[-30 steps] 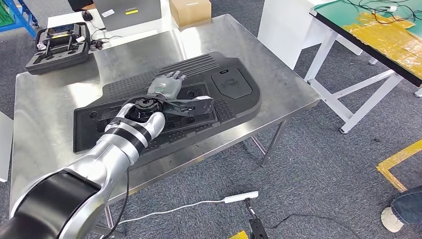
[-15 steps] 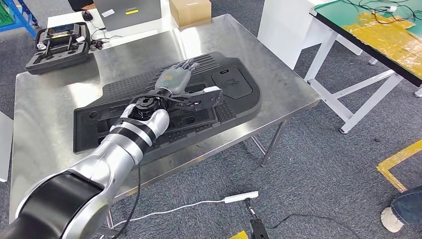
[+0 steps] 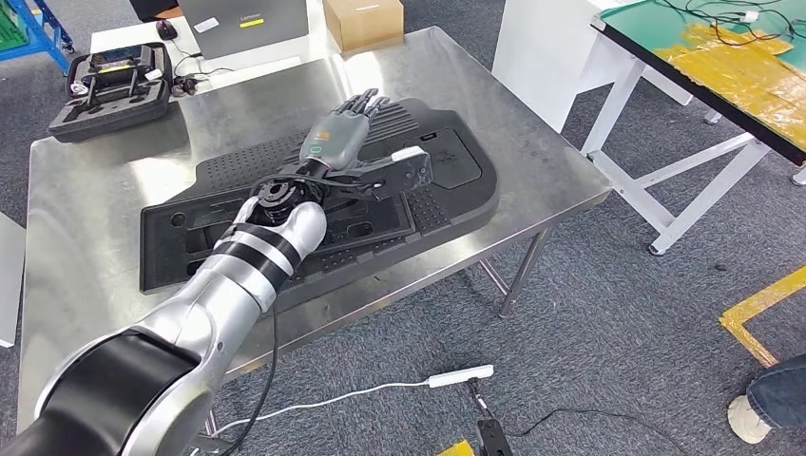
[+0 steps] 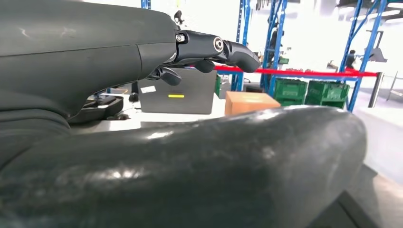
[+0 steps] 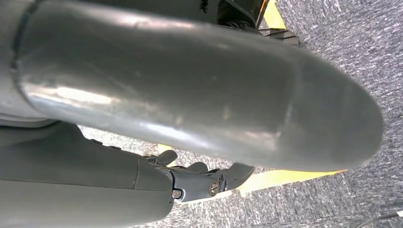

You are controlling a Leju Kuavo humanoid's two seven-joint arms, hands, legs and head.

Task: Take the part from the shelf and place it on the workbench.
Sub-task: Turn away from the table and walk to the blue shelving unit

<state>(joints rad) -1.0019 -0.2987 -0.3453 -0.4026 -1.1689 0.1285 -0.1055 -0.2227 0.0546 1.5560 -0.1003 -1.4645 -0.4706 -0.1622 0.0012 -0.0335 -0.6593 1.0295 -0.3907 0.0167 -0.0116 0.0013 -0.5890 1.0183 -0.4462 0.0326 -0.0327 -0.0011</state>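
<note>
Large black part lies flat on the steel bench, left hand above it with straight fingers.

The part [image 3: 447, 180] is a wide moulded plastic panel, matt black, with ribbed and dotted areas and shallow pockets; it reaches from near the bench's left edge almost to its right corner. The bench [image 3: 95, 228] has a brushed, shiny metal top. The left hand [image 3: 340, 141], grey with dark fingers, is over the middle of the part, fingers spread and holding nothing. The right hand [image 5: 190, 183] hangs over grey carpet; its fingers look loosely curled with nothing in them, but I cannot tell surely. A black foam case [image 3: 114, 87] sits beyond the far left corner, a cardboard box [image 3: 363, 21] behind the far edge.
</note>
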